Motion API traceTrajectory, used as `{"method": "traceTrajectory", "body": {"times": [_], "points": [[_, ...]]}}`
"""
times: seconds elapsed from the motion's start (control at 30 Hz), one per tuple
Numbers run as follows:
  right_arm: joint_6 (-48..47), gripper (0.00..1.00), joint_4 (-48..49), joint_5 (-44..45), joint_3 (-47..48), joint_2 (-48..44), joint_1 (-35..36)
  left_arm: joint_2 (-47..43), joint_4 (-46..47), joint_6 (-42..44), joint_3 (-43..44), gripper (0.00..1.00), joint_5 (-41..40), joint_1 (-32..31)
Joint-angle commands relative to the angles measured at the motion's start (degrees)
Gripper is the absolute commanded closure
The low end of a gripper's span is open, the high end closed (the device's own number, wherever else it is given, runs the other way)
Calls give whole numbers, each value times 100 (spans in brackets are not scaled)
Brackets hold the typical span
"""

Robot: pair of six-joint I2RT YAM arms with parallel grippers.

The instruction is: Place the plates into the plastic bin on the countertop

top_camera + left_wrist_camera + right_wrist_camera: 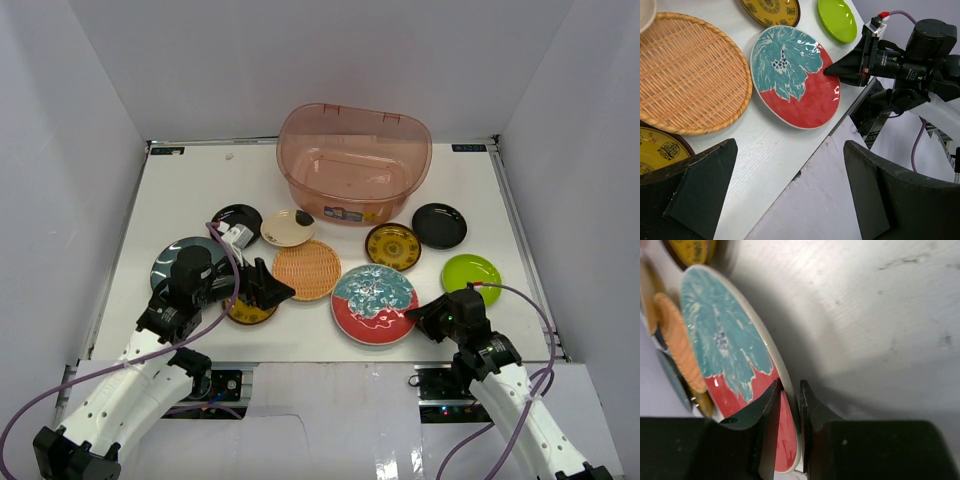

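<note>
— White countertop (200, 180) from above: plastic bin (310, 190) stood at the far edge, plates (306, 269) lay before it, and the right gripper (420, 318) was at the red-and-teal plate (373, 303)'s rim. Gripped?

— Couldn't tell there. The left wrist view showed the left gripper (790, 143) gaping wide, empty. The right wrist view showed fingers (767, 415) pinched narrowly on that rim.

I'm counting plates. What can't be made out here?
Grey-blue round plate: top view, mostly under left arm.
Yellow-patterned brown plate: top view, left tool covers part.
Label on translucent pinkish plastic bin: top view, too small.
Red-and-teal round plate: right wrist view, right tool hides near rim.
</note>
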Motion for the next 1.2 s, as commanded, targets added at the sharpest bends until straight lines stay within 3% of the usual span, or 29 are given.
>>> {"method": "traceTrajectory", "body": {"times": [0.0,0.1,0.2,0.37,0.47,0.87,1.03,1.17], "points": [[114,81,-699,70,-144,-342,5,13,-31,49,211,2,-37,-33],[87,92,-893,9,32,-633,5,22,-40,58,220,2,-45,-33],[-35,92,-1078,70,313,-722,14,40,-40,49,220,2,-89,-24],[-589,92,-1693,728,1797,-450,5,31,-49,32,229,2,-186,-24],[-1011,92,-1571,642,2726,-205,5,31,-84,-12,255,2,-413,-15],[-1609,92,1381,-1168,5006,1420,5,-189,-338,-179,334,2,-1513,11],[-1942,92,2445,-985,5464,2431,14,-66,-567,-223,405,2,-2083,55],[-2434,92,3358,-678,6086,3966,-4,83,-708,-329,449,2,-2453,73]]}}
